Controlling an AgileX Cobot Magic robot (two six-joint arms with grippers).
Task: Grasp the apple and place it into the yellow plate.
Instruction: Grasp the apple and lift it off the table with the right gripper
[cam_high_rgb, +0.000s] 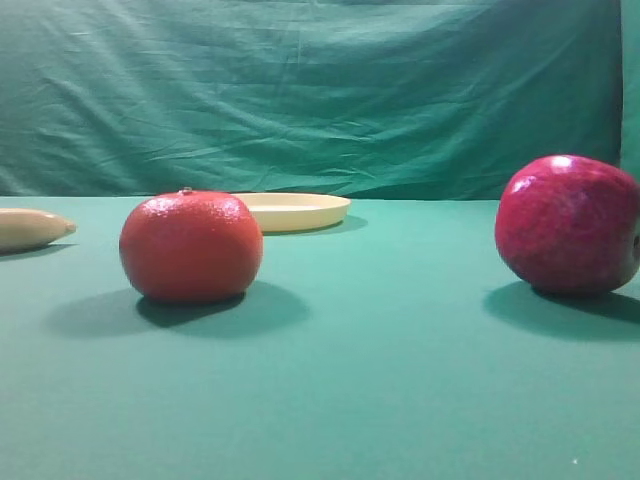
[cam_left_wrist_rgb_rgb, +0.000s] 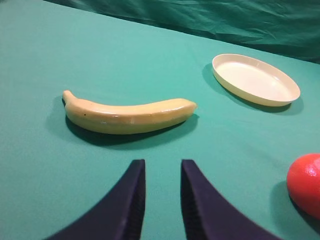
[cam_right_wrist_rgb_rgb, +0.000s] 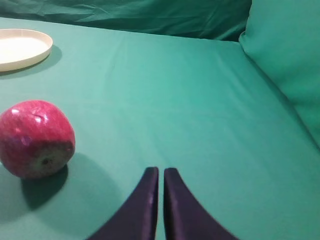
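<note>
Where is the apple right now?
The apple sits on the green cloth at the exterior view's right edge, right of the red tomato-like fruit, well short of the yellow plate.

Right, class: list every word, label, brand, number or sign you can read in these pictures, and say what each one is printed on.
None: no readable text shows in any view.
The apple, red tomato-like fruit, banana and yellow plate carry no sticker or print.
The green cloth and backdrop are plain.
The left gripper and right gripper bear no markings.
</note>
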